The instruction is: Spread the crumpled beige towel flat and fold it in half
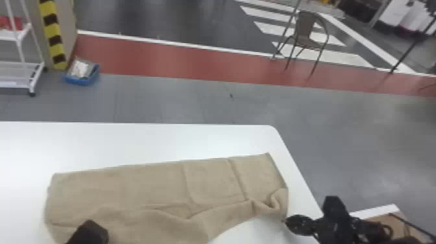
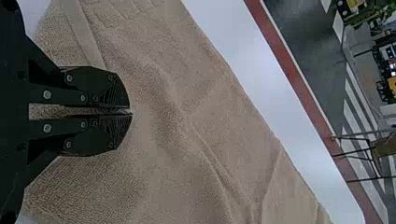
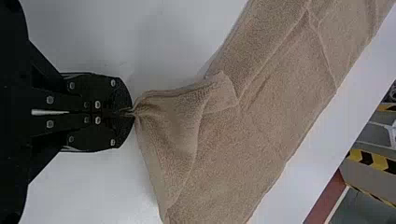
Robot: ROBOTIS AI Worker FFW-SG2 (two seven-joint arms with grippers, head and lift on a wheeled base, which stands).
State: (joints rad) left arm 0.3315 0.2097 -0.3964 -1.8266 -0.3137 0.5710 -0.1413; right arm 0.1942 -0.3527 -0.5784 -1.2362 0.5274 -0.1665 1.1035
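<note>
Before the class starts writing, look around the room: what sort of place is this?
Probably an indoor workshop or test hall, judging by the black-and-yellow hazard tape, the red floor lane and, beyond it, white zebra-crossing stripes.

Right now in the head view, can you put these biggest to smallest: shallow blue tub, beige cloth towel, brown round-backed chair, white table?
1. White table
2. Beige towel
3. Brown chair
4. Blue tub
</note>
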